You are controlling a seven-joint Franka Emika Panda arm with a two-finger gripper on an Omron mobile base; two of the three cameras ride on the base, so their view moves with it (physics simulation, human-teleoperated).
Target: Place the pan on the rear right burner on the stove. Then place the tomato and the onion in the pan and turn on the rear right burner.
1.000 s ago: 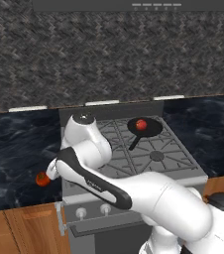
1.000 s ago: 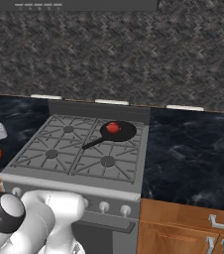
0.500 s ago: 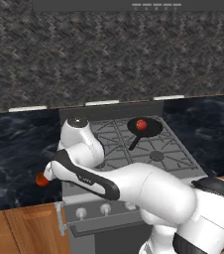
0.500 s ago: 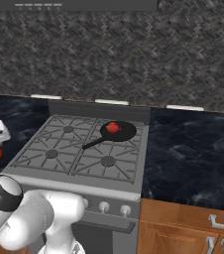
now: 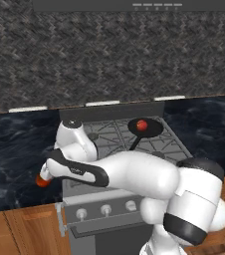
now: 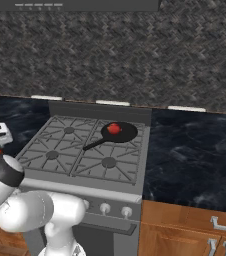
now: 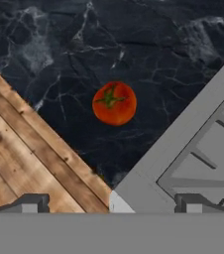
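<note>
**Open gripper above the tomato, onion already in the pan**

The gripper (image 7: 111,203) is wide open and holds nothing. In the hand view its two grey tips stand far apart at the bottom edge. The tomato (image 7: 114,103) lies between them and farther out, on the dark marble counter (image 7: 84,44). It is not touching either tip. Its green stem spot faces the camera. The wooden cabinet front (image 7: 20,149) runs on one side of the gripper and the grey edge of the stove (image 7: 183,149) on the other.

In the left base view the arm bends down low over the counter (image 5: 10,149) just left of the stove (image 5: 114,209). The tomato (image 5: 43,182) peeks out as a small orange bit under the hand. The hand itself hides the tips there, so you cannot see how wide they stand.

Farther away from the gripper, the pan (image 5: 145,127) sits on the rear right burner. The onion (image 5: 142,124) is inside the pan. Nothing else is in it. The pan's long handle points toward the front of the stove.

The right base view shows the pan (image 6: 119,132) and the onion (image 6: 114,128) clearly, and the row of knobs (image 6: 105,208) on the stove (image 6: 85,185) front. At its left edge, part of the hand shows with a bit of red under it.
</note>
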